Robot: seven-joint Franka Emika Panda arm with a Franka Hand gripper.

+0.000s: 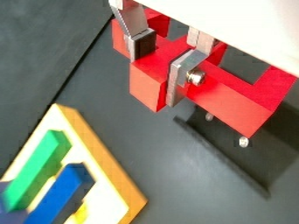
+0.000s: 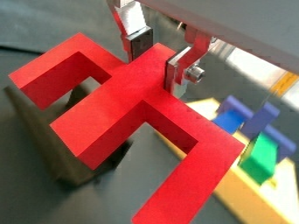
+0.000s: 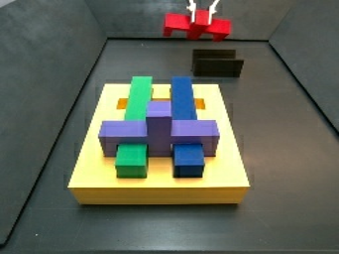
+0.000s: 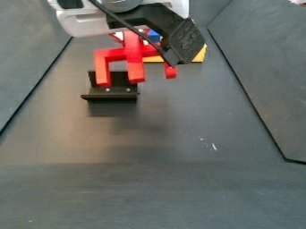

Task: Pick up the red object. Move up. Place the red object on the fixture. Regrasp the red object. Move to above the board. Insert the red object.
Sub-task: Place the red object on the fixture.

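Right now the gripper is up at the far end of the enclosure, above & just behind the fixture, w/ its fingers clamped on the red object. Both wrist views show the silver plates pinching the raised centre tab, one plate each side, pads pressed against red. In a wrist view the red object fills most of the frame, bar & two legs spread out below the fingers, part of the dark fixture under it.

In a side view the red object hangs tilted over the fixture; its lower part looks close to the fixture's top, can't tell if touching. Gripper sits under the dark wrist housing there.

Board lies nearer the camera in a side view, well apart from the fixture, on the dark floor. It carries a green block & blue block side by side, w/ a purple cross-shaped block across them. A wrist view catches the board's corner beside the red object.
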